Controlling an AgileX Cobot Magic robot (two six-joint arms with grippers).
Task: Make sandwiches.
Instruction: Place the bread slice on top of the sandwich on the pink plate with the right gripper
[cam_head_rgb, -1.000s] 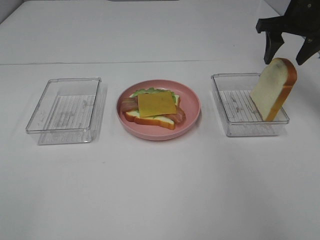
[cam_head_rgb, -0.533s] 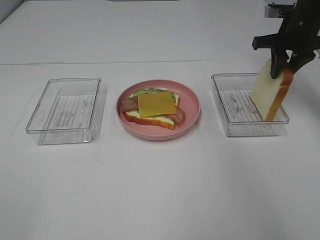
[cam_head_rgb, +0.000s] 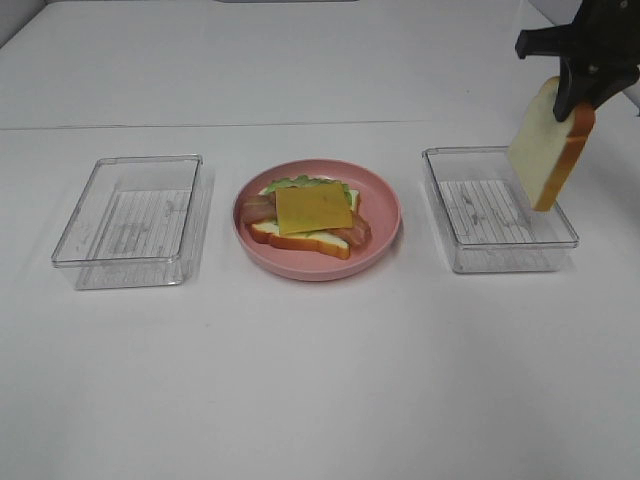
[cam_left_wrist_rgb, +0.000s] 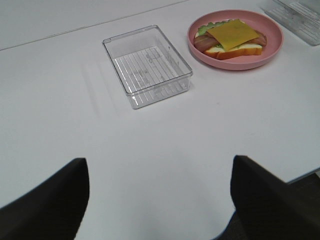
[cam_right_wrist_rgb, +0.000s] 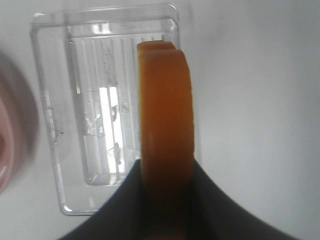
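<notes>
White bread slice (cam_head_rgb: 548, 143) hangs tilted in your right tool (cam_head_rgb: 578, 92), jaws clamped on its top crust, above the far end of the right clear tray (cam_head_rgb: 497, 262). Your left tool (cam_left_wrist_rgb: 159, 192) stands wide open, holding nothing. Cheese (cam_head_rgb: 312, 209) tops the half-built sandwich on the pink plate (cam_head_rgb: 385, 207).

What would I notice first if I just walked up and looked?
Probably the bread slice dangling in the air from the right gripper, above the clear tray on the right. Next, the pink plate in the middle, holding an open sandwich topped with a yellow cheese slice.
</notes>
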